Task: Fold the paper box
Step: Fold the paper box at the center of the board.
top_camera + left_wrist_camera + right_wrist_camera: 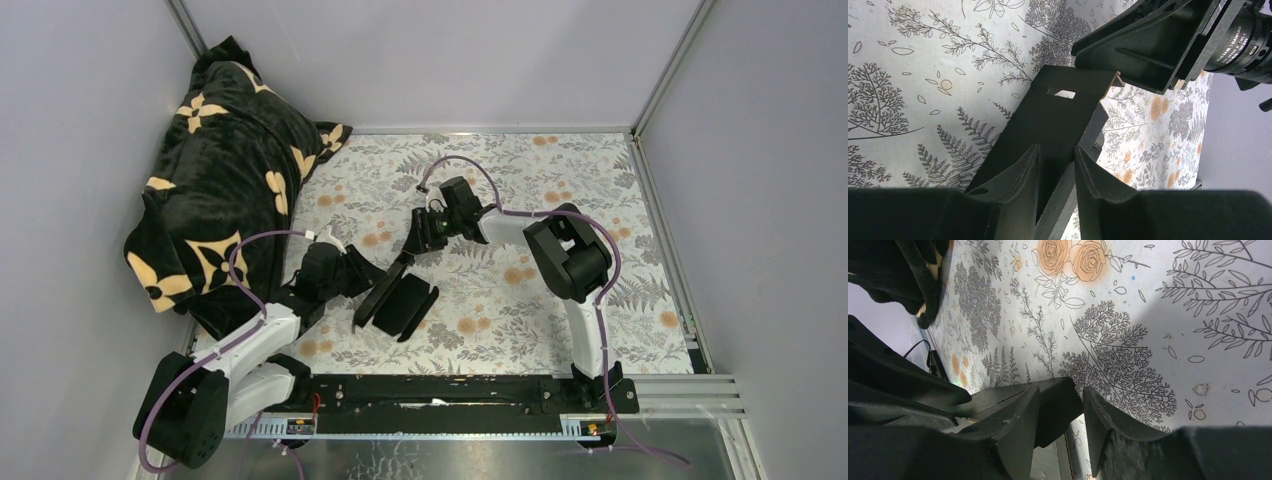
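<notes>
Between the fingers of the left gripper point(1055, 160) we record one dark panel of the paper box point(1048, 120), the fingers open over it. The card runs away from the jaws toward a small slot cut near its far edge. At that far edge we list the right gripper point(1148, 50), its fingers point(1018, 420) standing on either side of the card's corner. They are parted, with the card close against one finger and a sliver of patterned cloth showing before the other, so we enter no clamp. From above, we note the box as a partly folded sheet stretched between the two grippers. One narrow end tilts up toward the right gripper, while the broader flaps lie just beside the left one. Beneath, we enter the floral table cover point(520, 200). Farther out, at the far left corner beside the left arm, a black blanket point(220, 180) with cream flowers lies heaped, apart from the box.
</notes>
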You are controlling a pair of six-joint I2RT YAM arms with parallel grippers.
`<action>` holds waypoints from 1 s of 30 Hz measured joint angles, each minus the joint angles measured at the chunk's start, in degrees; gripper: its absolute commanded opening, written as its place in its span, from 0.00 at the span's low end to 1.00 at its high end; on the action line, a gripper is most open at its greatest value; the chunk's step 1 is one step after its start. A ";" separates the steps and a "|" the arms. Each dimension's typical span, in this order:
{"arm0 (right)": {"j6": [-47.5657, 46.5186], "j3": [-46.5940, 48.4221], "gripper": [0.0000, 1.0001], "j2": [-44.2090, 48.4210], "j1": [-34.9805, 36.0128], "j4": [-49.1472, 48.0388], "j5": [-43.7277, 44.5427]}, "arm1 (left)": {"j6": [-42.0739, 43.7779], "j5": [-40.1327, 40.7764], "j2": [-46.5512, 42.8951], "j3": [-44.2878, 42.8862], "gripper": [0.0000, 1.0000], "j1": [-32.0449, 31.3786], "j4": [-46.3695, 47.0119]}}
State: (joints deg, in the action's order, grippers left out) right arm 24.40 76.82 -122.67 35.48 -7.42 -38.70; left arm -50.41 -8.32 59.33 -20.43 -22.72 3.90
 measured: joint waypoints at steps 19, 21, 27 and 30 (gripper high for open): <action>0.96 -10.38 0.43 6.03 -0.98 -8.15 -0.22 | 0.39 -0.59 1.40 -0.22 0.36 2.23 1.88; 1.05 -11.41 0.43 6.64 -0.98 -8.09 -1.66 | 0.46 -0.04 1.53 -0.35 0.36 2.62 2.08; 1.60 -13.84 0.43 7.17 0.44 -7.69 -6.45 | 0.79 2.86 2.47 -0.35 0.36 3.34 2.84; 1.60 -14.05 0.43 7.23 0.87 -7.72 -7.65 | 1.57 3.43 4.28 0.70 0.36 3.32 -0.68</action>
State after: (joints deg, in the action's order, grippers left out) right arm 26.00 62.76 -115.44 36.36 -15.14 -46.35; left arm -48.84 -4.89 63.61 -19.73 -19.40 3.22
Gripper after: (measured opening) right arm 0.437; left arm 0.360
